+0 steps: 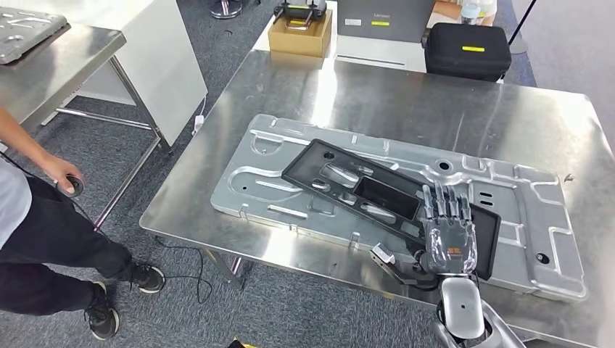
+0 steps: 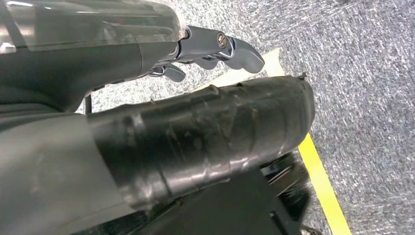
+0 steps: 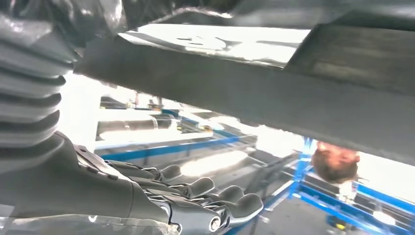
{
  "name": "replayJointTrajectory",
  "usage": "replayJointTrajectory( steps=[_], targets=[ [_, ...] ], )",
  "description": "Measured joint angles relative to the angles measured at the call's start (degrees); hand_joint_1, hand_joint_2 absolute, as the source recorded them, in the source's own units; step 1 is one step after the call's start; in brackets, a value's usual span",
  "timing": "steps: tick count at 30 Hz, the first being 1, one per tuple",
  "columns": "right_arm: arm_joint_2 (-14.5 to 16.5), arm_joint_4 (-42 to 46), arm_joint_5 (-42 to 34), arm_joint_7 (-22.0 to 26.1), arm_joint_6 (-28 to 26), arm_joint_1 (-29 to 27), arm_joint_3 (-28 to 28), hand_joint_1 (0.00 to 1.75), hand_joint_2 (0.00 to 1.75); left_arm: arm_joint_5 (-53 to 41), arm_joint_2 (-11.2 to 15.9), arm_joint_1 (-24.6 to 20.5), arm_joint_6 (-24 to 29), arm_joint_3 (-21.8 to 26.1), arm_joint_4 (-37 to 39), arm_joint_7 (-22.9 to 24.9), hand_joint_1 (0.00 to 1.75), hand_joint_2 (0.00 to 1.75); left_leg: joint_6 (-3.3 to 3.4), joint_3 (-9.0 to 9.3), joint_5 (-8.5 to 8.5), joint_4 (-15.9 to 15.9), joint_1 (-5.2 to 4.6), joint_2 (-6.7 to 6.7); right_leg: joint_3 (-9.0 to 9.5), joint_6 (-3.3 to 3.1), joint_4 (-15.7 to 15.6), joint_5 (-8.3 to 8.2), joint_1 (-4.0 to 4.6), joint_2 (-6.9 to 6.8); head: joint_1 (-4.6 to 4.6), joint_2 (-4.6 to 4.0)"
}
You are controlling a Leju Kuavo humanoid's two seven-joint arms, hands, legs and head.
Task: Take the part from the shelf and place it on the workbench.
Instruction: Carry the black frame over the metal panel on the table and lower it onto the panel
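Two wrist views add what the head view lacks: the left wrist view shows the left hand (image 2: pixel 215 49) hanging over grey carpet and a yellow floor stripe (image 2: pixel 320 178), fingers extended, nothing in them. Head view: steel workbench (image 1: pixel 406 101); on it a large silver stamped panel (image 1: pixel 522 210); across that panel, the part (image 1: pixel 362 190), a flat black rectangular frame with cut-outs. Right hand (image 1: pixel 447 230) hovers above the part's near end, fingers extended and spread, grasping nothing.
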State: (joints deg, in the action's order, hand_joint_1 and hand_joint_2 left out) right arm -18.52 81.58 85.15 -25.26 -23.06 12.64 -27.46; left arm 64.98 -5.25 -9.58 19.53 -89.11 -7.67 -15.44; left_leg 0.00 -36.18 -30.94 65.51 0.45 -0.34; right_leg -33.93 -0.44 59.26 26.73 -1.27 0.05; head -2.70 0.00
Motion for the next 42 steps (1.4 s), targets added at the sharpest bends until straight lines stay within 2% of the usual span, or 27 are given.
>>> replayJointTrajectory(
  steps=[2, 3, 4, 5, 7, 8, 9, 12, 13, 15, 17, 19, 20, 23, 24, 25, 27, 29, 30, 32, 33, 34, 35, 36, 38, 40, 42],
  targets=[
    [-0.36, 1.76, 0.0, 2.42, 2.06, -1.24, 0.23, 0.0, 0.0, 0.61, 0.01, 0.3, 0.01, 0.02, 0.0, -0.35, 0.0, 0.0, -0.31, -3.19, -3.07, 7.05, 0.13, 0.01, 0.01, -0.22, 0.02, 0.06, 0.08, -0.11, 0.01, 0.0],
    [-0.62, 2.76, -0.02, 3.75, 3.35, -2.01, 0.52, 0.0, 0.0, 0.95, 0.02, 0.51, 0.01, 0.04, 0.0, -0.54, 0.0, 0.0, -0.37, -3.99, -3.32, 8.8, 0.16, 0.01, 0.03, -0.24, 0.03, 0.09, 0.1, -0.13, 0.01, 0.0],
    [-0.97, 3.85, -0.05, 5.09, 4.74, -2.82, 0.93, 0.0, 0.0, 1.22, 0.05, 0.7, 0.01, 0.07, 0.0, -0.71, 0.0, 0.0, -0.35, -3.86, -2.5, 8.56, 0.18, 0.01, 0.08, -0.23, 0.05, 0.13, 0.11, -0.12, 0.01, 0.0],
    [-1.46, 5.05, -0.11, 6.39, 6.18, -3.63, 1.45, 0.0, 0.0, 1.49, 0.09, 0.84, 0.01, 0.12, 0.0, -0.87, 0.0, 0.0, -0.24, -2.67, -0.73, 6.08, 0.18, 0.01, 0.18, -0.17, 0.07, 0.18, 0.1, -0.09, 0.01, 0.0],
    [-2.89, 7.5, -0.32, 8.93, 8.87, -5.1, 2.56, 0.0, 0.0, 2.09, 0.23, 1.06, 0.01, 0.3, 0.0, -1.25, 0.0, 0.0, 0.21, 1.04, 2.79, -1.57, 0.09, -0.02, 0.34, 0.12, 0.17, 0.35, 0.2, -0.02, 0.01, 0.0],
    [-3.83, 8.79, -0.49, 10.02, 9.83, -5.79, 3.14, 0.0, 0.0, 2.39, 0.3, 1.13, 0.01, 0.43, 0.0, -1.47, 0.0, 0.0, 0.45, 2.38, 3.66, -4.4, -0.01, -0.04, 0.31, 0.37, 0.2, 0.39, 0.3, -0.01, -0.01, 0.0],
    [-4.79, 10.01, -0.68, 10.95, 10.57, -6.42, 3.7, 0.0, 0.0, 2.69, 0.35, 1.24, 0.01, 0.56, 0.0, -1.7, 0.0, 0.0, 0.68, 3.05, 3.87, -5.94, -0.12, -0.06, 0.23, 0.65, 0.22, 0.38, 0.39, 0.0, -0.02, 0.0],
    [-7.63, 13.69, -1.74, 12.79, 12.22, -8.31, 5.45, 0.0, 0.0, 3.44, 0.48, 1.76, -0.05, 0.85, 0.0, -2.19, 0.0, 0.0, 1.59, 3.21, 3.99, -6.73, -0.21, -0.05, 0.18, 1.59, 0.15, 0.33, 0.31, 0.0, -0.04, 0.0],
    [-8.59, 14.97, -2.29, 13.23, 12.75, -8.99, 6.11, 0.0, 0.0, 3.65, 0.52, 1.89, -0.1, 0.93, 0.0, -2.33, 0.0, 0.0, 2.04, 3.36, 4.19, -7.07, -0.15, -0.01, -0.08, 1.85, 0.81, 0.93, 0.21, 0.0, -0.06, 0.0],
    [-10.48, 17.38, -3.31, 13.82, 13.54, -10.31, 7.43, 0.0, 0.0, 3.99, 0.56, 1.98, -0.23, 1.11, 0.0, -2.57, 0.0, 0.0, 2.75, 3.57, 4.53, -7.59, -0.03, 0.06, -1.9, 2.24, 4.97, 3.69, 0.04, 0.0, -0.09, 0.0],
    [-11.47, 18.57, -3.73, 14.0, 13.81, -10.97, 8.15, 0.0, 0.0, 4.2, 0.57, 1.99, -0.32, 1.21, 0.0, -2.66, 0.0, 0.0, 2.95, 3.54, 4.56, -7.62, -0.07, 0.06, -3.74, 2.41, 8.96, 6.0, 0.04, 0.01, -0.09, 0.0],
    [-11.63, 18.76, -3.8, 14.01, 13.85, -11.14, 8.27, 0.0, 0.0, 4.25, 0.57, 2.0, -0.36, 1.23, 0.0, -2.66, 0.0, 0.0, 2.96, 3.54, 4.55, -7.6, -0.09, 0.06, -4.25, 2.45, 10.07, 6.51, 0.04, 0.0, -0.09, 0.0],
    [-12.12, 19.54, -4.03, 14.15, 13.94, -11.82, 8.53, 0.0, 0.0, 4.35, 0.57, 2.08, -0.39, 1.34, 0.0, -2.67, 0.0, 0.0, 3.0, 3.54, 4.51, -7.55, -0.12, 0.06, -5.02, 2.53, 11.68, 6.79, 0.02, 0.0, -0.09, 0.0],
    [-14.55, 25.23, -5.5, 14.71, 11.59, -16.52, 10.92, 0.0, 1.31, 5.29, 0.61, 2.31, -0.39, 2.02, 0.0, -2.88, 0.0, 0.0, 2.62, 3.66, 3.91, -6.87, -0.37, -0.02, -1.39, 2.3, 4.83, 2.56, 0.13, -0.04, -0.08, 0.0],
    [-14.81, 26.88, -5.88, 14.98, 9.53, -18.1, 11.74, 0.0, 1.75, 5.6, 0.62, 2.32, -0.24, 2.16, 0.0, -2.95, 0.0, 0.0, 2.33, 3.71, 3.74, -6.69, -0.47, -0.06, 0.59, 2.05, 0.84, 0.96, 0.26, -0.04, -0.07, 0.0],
    [-14.55, 27.9, -6.23, 15.48, 6.69, -19.44, 12.33, 0.0, 1.75, 5.86, 0.62, 2.34, 0.05, 2.2, 0.0, -2.94, 0.0, 0.0, 2.08, 3.72, 3.69, -6.68, -0.56, -0.09, 0.8, 1.82, 0.28, 1.15, 0.43, -0.02, -0.06, 0.0],
    [-12.76, 29.71, -7.35, 16.81, -0.96, -22.05, 13.48, 0.0, 1.75, 6.29, 0.62, 2.41, 0.82, 2.26, 0.0, -2.75, 0.0, 0.0, 1.51, 3.79, 3.6, -6.77, -0.53, -0.12, 0.84, 1.21, 0.1, 0.99, 0.46, 0.0, -0.05, 0.0],
    [-9.56, 31.12, -8.18, 17.89, -7.71, -23.59, 14.44, 0.0, 1.75, 6.59, 0.63, 2.43, 1.51, 2.32, 0.0, -2.55, 0.0, 0.0, 0.8, 3.27, 2.32, -5.33, -0.41, -0.07, 1.01, 0.51, -0.16, 0.8, 0.26, 0.03, 0.01, 0.0],
    [-8.04, 31.69, -8.29, 18.26, -9.72, -24.18, 14.82, 0.0, 1.75, 6.65, 0.63, 2.4, 1.72, 2.35, 0.0, -2.49, 0.0, 0.0, 0.48, 2.3, 0.82, -3.07, -0.34, -0.04, 1.09, 0.22, -0.27, 0.71, 0.17, 0.02, 0.06, 0.0],
    [-5.23, 32.68, -9.04, 19.21, -12.75, -25.69, 15.43, 0.0, 1.75, 6.67, 0.62, 2.39, 2.21, 2.38, 0.0, -2.36, 0.0, 0.0, 0.07, -0.85, -2.81, 3.92, -0.2, -0.01, 1.06, -0.1, -0.27, 0.73, 0.2, -0.09, 0.16, 0.0],
    [-3.82, 33.14, -10.0, 20.12, -13.99, -26.39, 15.63, 0.0, 1.75, 6.67, 0.61, 2.46, 2.49, 2.38, 0.0, -2.24, 0.0, 0.0, 0.01, -2.28, -3.9, 7.03, -0.14, 0.0, 1.05, -0.18, -0.26, 0.75, 0.25, -0.14, 0.15, 0.0],
    [-2.17, 33.68, -11.72, 21.76, -15.0, -26.9, 15.9, 0.0, 1.75, 6.68, 0.59, 2.56, 2.78, 2.38, 0.0, -2.14, 0.0, 0.0, 0.03, -2.91, -3.91, 8.47, -0.13, 0.0, 1.06, -0.22, -0.24, 0.77, 0.3, -0.13, 0.16, 0.0],
    [-0.23, 34.32, -14.32, 24.29, -15.71, -27.26, 16.37, 0.0, 1.75, 6.73, 0.57, 2.64, 3.08, 2.38, 0.0, -2.02, 0.0, 0.0, 0.16, -2.52, -2.83, 7.76, -0.14, 0.0, 1.12, -0.23, -0.23, 0.78, 0.36, -0.07, 0.16, 0.0],
    [1.94, 35.01, -17.95, 27.66, -16.1, -27.62, 17.11, 0.0, 1.75, 6.87, 0.57, 2.66, 3.36, 2.37, 0.0, -1.95, 0.0, 0.0, 0.41, -1.13, -0.96, 5.02, -0.17, 0.0, 1.23, -0.24, -0.22, 0.79, 0.42, 0.0, 0.16, 0.0],
    [6.61, 36.23, -26.86, 35.19, -16.48, -28.49, 19.26, 0.0, 1.75, 7.32, 0.57, 2.57, 4.04, 2.37, 0.0, -1.87, 0.0, 0.0, 1.13, 2.63, 2.4, -2.65, -0.37, -0.01, 1.39, -0.16, -0.15, 0.85, 0.62, 0.06, 0.15, 0.0],
    [10.76, 36.93, -34.09, 40.97, -16.61, -29.36, 21.53, 0.0, 1.75, 7.71, 0.56, 2.5, 4.61, 2.36, 0.0, -1.8, 0.0, 0.0, 1.53, 4.52, 3.34, -6.71, -0.63, 0.0, 1.29, 0.17, -0.1, 0.8, 0.76, 0.04, 0.14, 0.0],
    [14.16, 37.41, -38.02, 44.96, -16.63, -30.2, 23.54, 0.0, 1.75, 7.9, 0.54, 2.58, 4.89, 2.36, 0.0, -1.7, 0.0, 0.0, 1.73, 4.62, 3.47, -7.26, -0.63, -0.01, 1.21, 0.7, -0.2, 0.63, 0.82, 0.04, 0.12, 0.0]
  ],
)
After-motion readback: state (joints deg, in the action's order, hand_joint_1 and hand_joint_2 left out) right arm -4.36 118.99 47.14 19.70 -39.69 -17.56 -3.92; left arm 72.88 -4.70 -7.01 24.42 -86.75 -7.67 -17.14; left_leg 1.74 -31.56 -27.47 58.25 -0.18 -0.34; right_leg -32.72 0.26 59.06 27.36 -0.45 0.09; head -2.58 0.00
